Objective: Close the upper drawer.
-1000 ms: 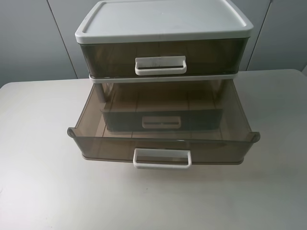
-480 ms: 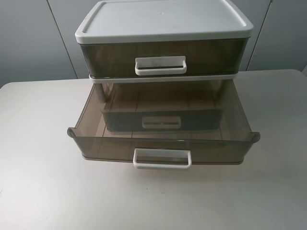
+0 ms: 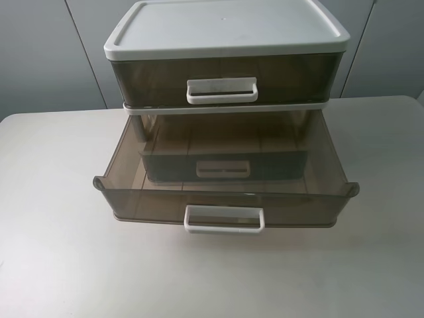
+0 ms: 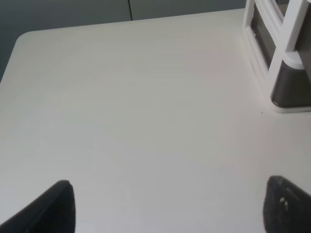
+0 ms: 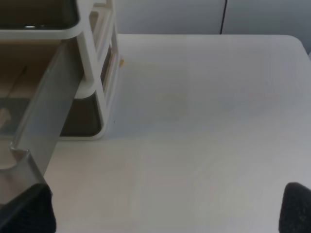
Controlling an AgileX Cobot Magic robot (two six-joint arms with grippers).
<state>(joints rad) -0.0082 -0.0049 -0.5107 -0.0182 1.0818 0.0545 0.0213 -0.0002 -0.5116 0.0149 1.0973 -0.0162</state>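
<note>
Upper drawer (image 3: 152, 202), smoky-brown and see-through, stands pulled far out toward the lower centre of the high view, its white loop handle (image 3: 224, 219) at the front; nothing shows inside it. At the left, the left gripper (image 4: 167, 208) hangs above bare table with its two dark fingertips (image 4: 53, 211) spread wide and nothing between them; a corner of the cabinet frame (image 4: 286, 58) shows in the upper right of that frame. The table (image 3: 53, 252) is pale and matt; grey wall panels (image 3: 40, 53) stand behind it. In the centre, the top drawer (image 3: 285, 76) sits pushed in under the white lid (image 3: 225, 26); the bottom drawer (image 3: 285, 165) shows through the open one's floor. At the right, the right gripper (image 5: 167, 208) is likewise spread wide and empty, just beside the open drawer's side wall (image 5: 48, 116).
</note>
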